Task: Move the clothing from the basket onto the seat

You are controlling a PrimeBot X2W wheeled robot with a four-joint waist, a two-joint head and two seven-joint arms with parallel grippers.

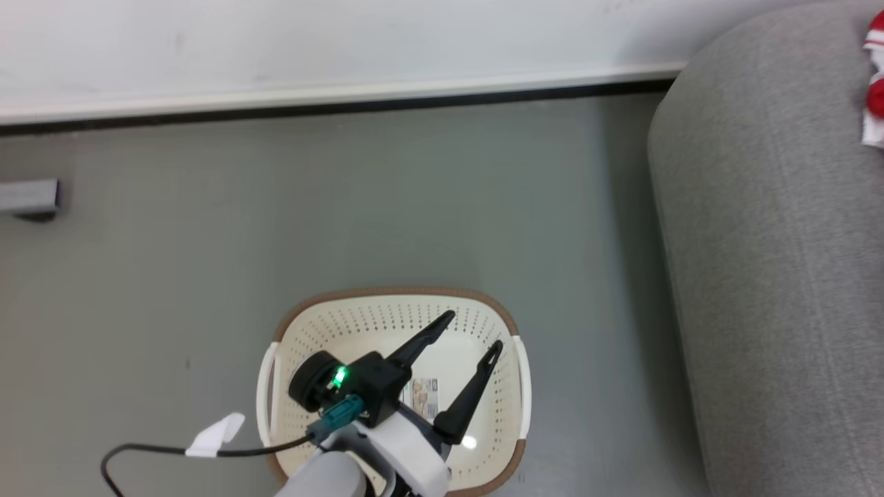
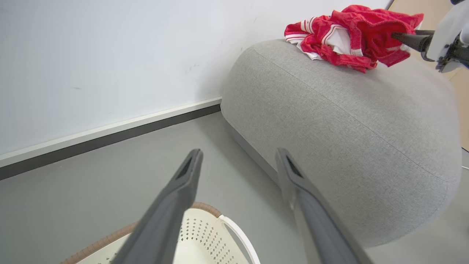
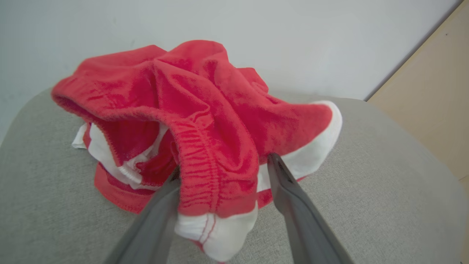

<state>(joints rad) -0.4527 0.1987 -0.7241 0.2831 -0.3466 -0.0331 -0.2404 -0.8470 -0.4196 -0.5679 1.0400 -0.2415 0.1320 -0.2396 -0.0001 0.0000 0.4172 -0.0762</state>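
The red jersey (image 3: 205, 121) lies crumpled on top of the grey sofa (image 3: 384, 190). My right gripper (image 3: 223, 167) is open, and a fold of the jersey's red and white hem lies loosely between its fingers. From the left wrist view the jersey (image 2: 348, 36) sits on the sofa's (image 2: 348, 121) far end, with the right gripper (image 2: 397, 36) reaching into it from the right. The cream basket (image 1: 394, 324) stands on the floor with just a label on its bottom. My left gripper (image 1: 475, 330) hovers open over it, nothing between its fingers (image 2: 183, 190).
A white wall with a dark baseboard (image 1: 345, 103) runs behind the basket. Grey floor (image 1: 587, 228) separates the basket from the sofa (image 1: 773, 276). A grey block (image 1: 27, 197) sits at the far left. A black cable with a white tag (image 1: 214, 435) trails from my left arm.
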